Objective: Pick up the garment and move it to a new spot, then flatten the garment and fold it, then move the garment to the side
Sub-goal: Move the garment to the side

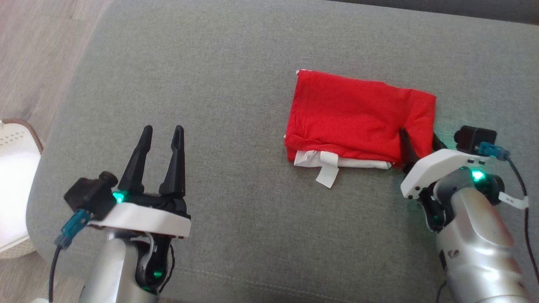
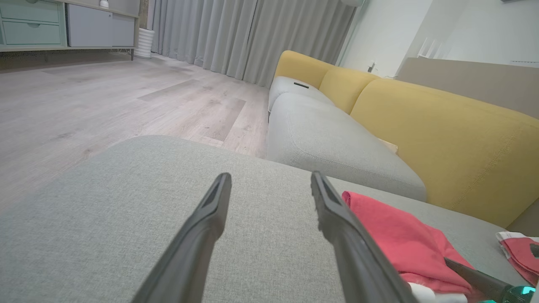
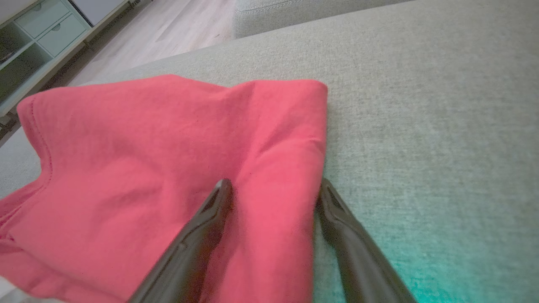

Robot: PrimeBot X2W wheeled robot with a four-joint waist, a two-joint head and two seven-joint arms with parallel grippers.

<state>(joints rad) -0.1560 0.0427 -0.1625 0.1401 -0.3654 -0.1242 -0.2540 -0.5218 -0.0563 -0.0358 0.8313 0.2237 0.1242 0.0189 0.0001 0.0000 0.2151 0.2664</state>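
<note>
The garment [image 1: 358, 113] is red and folded into a rectangle, with a white inner layer and a white tab [image 1: 326, 170] showing at its near edge. It lies flat on the grey cushion [image 1: 236, 105], right of centre. My right gripper [image 1: 420, 136] stands open at the garment's near right corner. In the right wrist view its fingers [image 3: 274, 185] straddle the folded right edge of the garment [image 3: 147, 160], one finger resting on the cloth and one beside it. My left gripper [image 1: 162, 130] is open and holds nothing, well left of the garment [image 2: 396, 235], fingers [image 2: 271, 179] over bare cushion.
Wooden floor [image 1: 33, 50] lies past the cushion's left edge, with a white, brown-rimmed object [image 1: 12, 185] on it. Behind stand a grey sofa seat [image 2: 332, 143] and a yellow backrest [image 2: 442, 139]. Another red and white cloth [image 2: 520, 248] shows at the far right.
</note>
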